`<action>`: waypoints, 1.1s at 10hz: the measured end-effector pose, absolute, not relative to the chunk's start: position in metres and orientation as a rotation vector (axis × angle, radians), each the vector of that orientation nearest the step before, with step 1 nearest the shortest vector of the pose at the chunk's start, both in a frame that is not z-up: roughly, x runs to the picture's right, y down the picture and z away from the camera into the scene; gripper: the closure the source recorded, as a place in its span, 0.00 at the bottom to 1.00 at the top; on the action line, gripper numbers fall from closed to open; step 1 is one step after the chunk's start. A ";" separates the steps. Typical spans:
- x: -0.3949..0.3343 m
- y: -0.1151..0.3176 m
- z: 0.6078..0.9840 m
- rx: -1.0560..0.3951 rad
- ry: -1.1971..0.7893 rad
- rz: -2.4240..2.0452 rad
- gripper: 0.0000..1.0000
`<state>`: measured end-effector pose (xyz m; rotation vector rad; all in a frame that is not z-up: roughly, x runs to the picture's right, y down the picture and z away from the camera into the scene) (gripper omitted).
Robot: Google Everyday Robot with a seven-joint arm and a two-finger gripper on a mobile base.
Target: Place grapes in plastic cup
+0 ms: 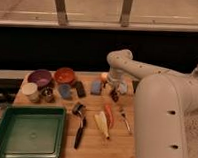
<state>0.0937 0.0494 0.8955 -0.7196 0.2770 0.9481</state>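
The gripper (113,90) sits closed, low over the bench (96,151), seemingly pinching the grapes (114,96). A shallow pinch could spill them before reaching the plastic cup (65,91), well apart.

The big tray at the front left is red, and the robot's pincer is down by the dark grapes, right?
Not quite: the tray is green, not red, as the camera view shows. It does sit at the front left, and the pincer is down by the dark grapes.
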 end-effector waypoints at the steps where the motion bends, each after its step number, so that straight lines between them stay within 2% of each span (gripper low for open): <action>1: 0.096 0.042 0.894 -0.712 0.262 0.949 1.00; 7: 0.069 -0.020 0.871 -0.638 0.209 0.850 1.00; 11: 0.050 -0.041 0.857 -0.601 0.172 0.787 1.00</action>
